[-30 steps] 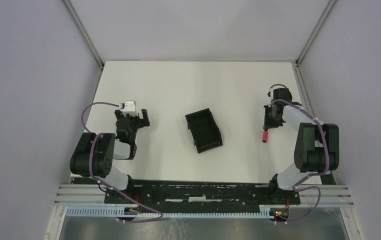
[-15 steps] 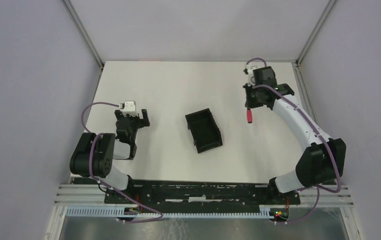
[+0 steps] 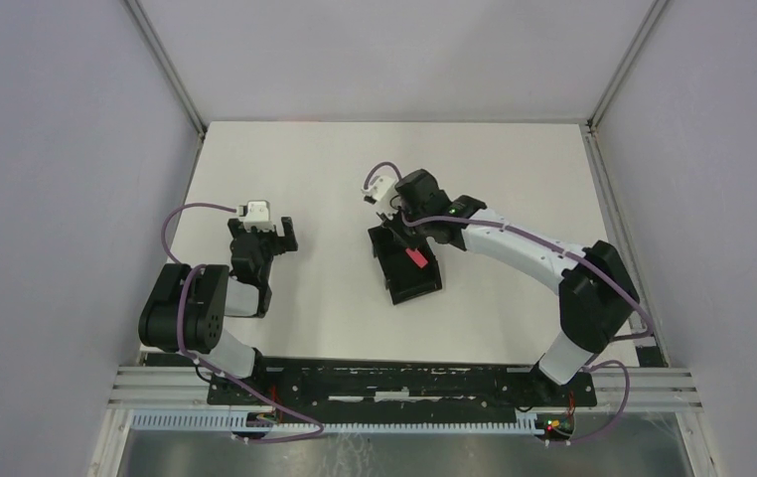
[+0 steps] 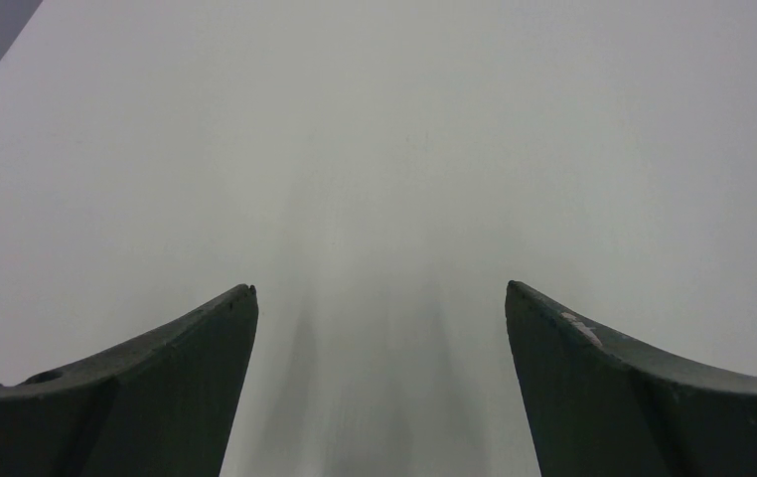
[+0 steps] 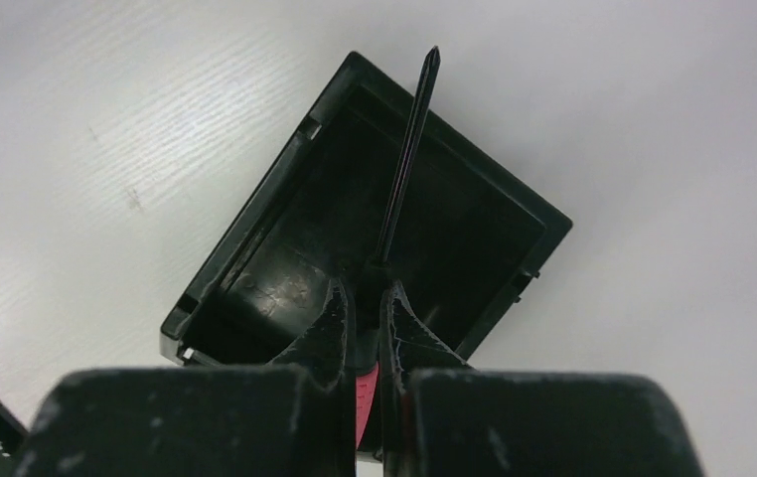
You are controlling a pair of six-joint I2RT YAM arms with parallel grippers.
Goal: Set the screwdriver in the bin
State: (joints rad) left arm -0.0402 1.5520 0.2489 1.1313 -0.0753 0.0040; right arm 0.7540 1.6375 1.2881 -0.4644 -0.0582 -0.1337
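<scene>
My right gripper [image 3: 406, 236] is shut on the screwdriver [image 3: 415, 257] and holds it over the black bin [image 3: 416, 281] at the table's middle. In the top view the red handle hangs above the bin's inside. In the right wrist view the gripper [image 5: 365, 293] clamps the screwdriver [image 5: 404, 164] at the shaft's base, the thin black shaft points out across the bin [image 5: 255, 214], and a bit of red handle shows between the fingers. My left gripper [image 3: 277, 236] is open and empty, low over the table at the left; its wrist view [image 4: 379, 293] shows only bare white table.
The white table [image 3: 494, 169] is fenced by grey walls at the back and both sides. The arm bases and a metal rail [image 3: 404, 383] run along the near edge.
My right arm has swung from the far right of the table leftward to above the bin, carrying the screwdriver. The left arm has not moved.
</scene>
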